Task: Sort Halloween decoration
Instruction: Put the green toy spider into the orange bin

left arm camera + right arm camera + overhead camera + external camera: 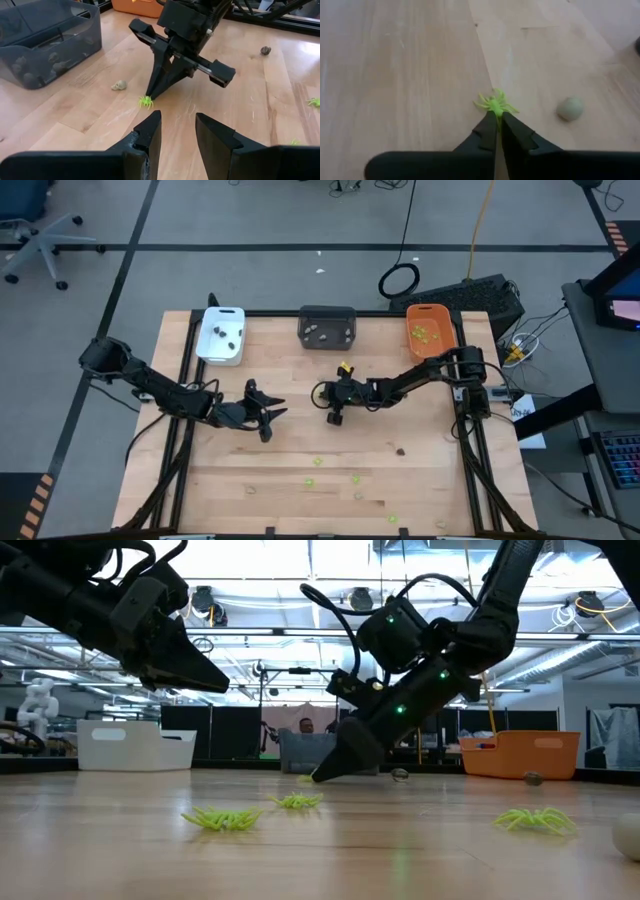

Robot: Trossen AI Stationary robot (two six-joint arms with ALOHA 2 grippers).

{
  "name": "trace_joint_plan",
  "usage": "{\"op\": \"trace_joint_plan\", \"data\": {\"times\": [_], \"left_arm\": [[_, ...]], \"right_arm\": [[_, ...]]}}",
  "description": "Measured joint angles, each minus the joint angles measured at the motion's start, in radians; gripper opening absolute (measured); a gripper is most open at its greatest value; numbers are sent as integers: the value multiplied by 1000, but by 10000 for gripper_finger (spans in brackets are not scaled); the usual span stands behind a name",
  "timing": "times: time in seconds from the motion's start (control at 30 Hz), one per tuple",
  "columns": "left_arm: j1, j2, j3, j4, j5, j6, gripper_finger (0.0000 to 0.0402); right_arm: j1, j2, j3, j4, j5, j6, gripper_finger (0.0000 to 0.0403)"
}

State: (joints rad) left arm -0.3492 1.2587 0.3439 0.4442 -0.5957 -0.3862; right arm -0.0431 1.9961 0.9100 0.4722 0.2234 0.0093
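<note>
From above, my right claw (pixel 329 402) is reaching over mid-table. At table height, it is touching down. Seen from my idle left claw (pixel 177 135), fingers apart, a small lime-green plastic spider (pixel 145 102) is lying at my tip. My own wrist view shows me pinching that spider, jaws together on it. Next I should lift it toward the orange rectangular plastic tray (pixel 431 331), I judge.

Spider (pixel 495 104) at right tool (pixel 498 116) tip
</note>
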Motion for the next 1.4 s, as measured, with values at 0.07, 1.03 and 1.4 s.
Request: {"op": "trace_joint_plan", "data": {"times": [0.07,1.03,1.4], "left_arm": [[0,0,0,0,0,0,118],[0,0,0,-7,0,0,118],[0,0,0,-5,0,-28,118]], "right_arm": [[0,0,0,7,0,2,8],[305,-252,-2,-178,189,-506,0],[421,-286,-2,-246,416,-833,0]]}}
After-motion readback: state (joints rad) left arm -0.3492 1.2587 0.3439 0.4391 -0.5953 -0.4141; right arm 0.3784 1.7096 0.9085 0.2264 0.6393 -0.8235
